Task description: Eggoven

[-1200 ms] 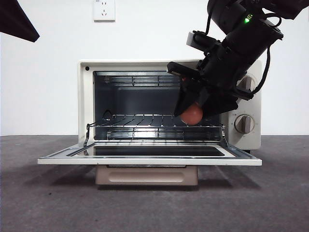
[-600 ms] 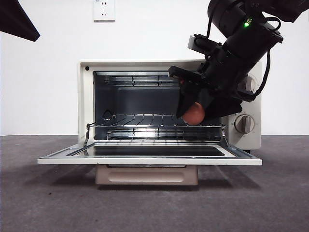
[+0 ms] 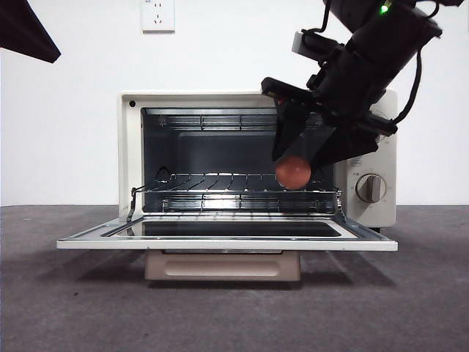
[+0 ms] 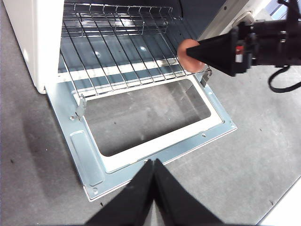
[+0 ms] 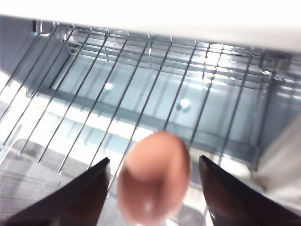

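Note:
The cream toaster oven [image 3: 130, 154] stands with its door [image 3: 227, 244] folded down flat. The reddish-brown egg [image 3: 293, 173] lies on the wire rack [image 3: 212, 188] at the rack's right front end. My right gripper [image 3: 299, 155] hangs just above the egg, jaws open, a gap on each side of the egg [image 5: 155, 176] in the right wrist view. The left wrist view shows the egg [image 4: 186, 47] behind the right gripper [image 4: 221, 47], at the rack's [image 4: 117, 52] near corner. My left gripper [image 4: 153, 165] is shut and empty, above the table in front of the door [image 4: 155, 153].
Two knobs [image 3: 371, 188] sit on the oven's right panel, partly behind the right arm. The beige handle [image 3: 222, 265] hangs under the open door. A wall socket [image 3: 158, 15] is on the white wall. The left arm shows as a black tip [image 3: 26, 29] at the top left.
The right gripper has risen and drawn back a little from the egg. The egg stays low on the rack, now free below the jaws. The left arm has not moved.

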